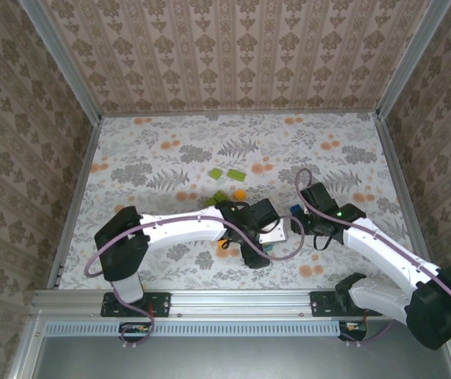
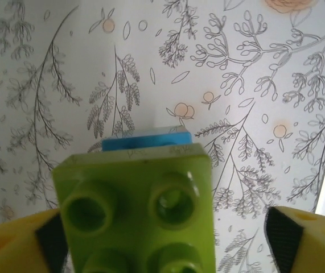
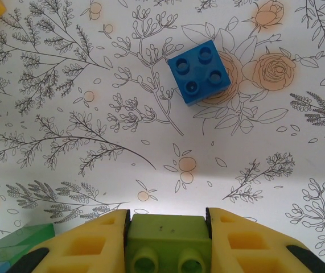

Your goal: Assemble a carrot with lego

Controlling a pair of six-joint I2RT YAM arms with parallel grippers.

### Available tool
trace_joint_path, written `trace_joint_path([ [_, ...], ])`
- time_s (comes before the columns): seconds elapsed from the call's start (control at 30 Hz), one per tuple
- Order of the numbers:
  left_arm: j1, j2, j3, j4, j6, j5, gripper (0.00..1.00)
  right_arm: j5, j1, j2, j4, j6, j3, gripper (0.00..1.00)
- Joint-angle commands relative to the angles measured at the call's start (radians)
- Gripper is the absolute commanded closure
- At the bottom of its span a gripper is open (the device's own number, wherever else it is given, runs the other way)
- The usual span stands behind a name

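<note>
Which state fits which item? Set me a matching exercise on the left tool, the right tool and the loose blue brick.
Items:
1. left tool
2. right tool
3. loose blue brick

States:
A. lying alone on the table, studs up
B. open wide, with a lime brick between its fingers
C. clamped on a green brick

Pairs: 1-B; 2-C; 3-A

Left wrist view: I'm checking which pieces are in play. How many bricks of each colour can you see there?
lime-green brick: 1
blue brick: 1
Total: 2
</note>
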Motion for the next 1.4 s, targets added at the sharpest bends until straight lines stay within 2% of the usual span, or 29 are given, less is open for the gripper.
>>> trace_joint_path([
  [0.0,0.0,-0.057,-0.007,0.02,0.02,0.009,0.0,-0.019,-0.004,-0.005,0.0,-0.008,-0.009,0.76],
  [0.23,0.001,-0.125,-0.022,0.057,0.036,-0.015,0.0,-0.024,-0.004,-0.007,0.002,-0.01,-0.009,0.76],
  [0.4,0.011,-0.224,-0.098,0.087,0.036,-0.018,0.0,-0.036,-0.003,-0.01,0.002,-0.012,-0.009,0.76],
  [0.7,0.03,-0.586,-0.35,0.246,0.007,0.069,0.0,-0.037,0.001,0.004,-0.004,-0.01,-0.001,0.76],
  [0.83,0.019,-0.761,-0.475,0.36,0.008,0.039,0.0,-0.034,0.003,0.001,-0.01,-0.009,0.0,0.76],
  [0.93,0.015,-0.838,-0.581,0.463,-0.017,0.026,0.0,-0.031,0.006,-0.002,-0.02,-0.007,0.006,0.76],
  [1.13,-0.019,-0.828,-0.772,0.714,-0.043,0.024,0.0,-0.022,0.012,0.007,-0.052,-0.009,0.038,0.76],
  [1.37,-0.016,-0.767,-0.875,0.896,-0.032,-0.032,0.0,-0.021,0.025,-0.018,-0.108,0.004,0.095,0.77],
])
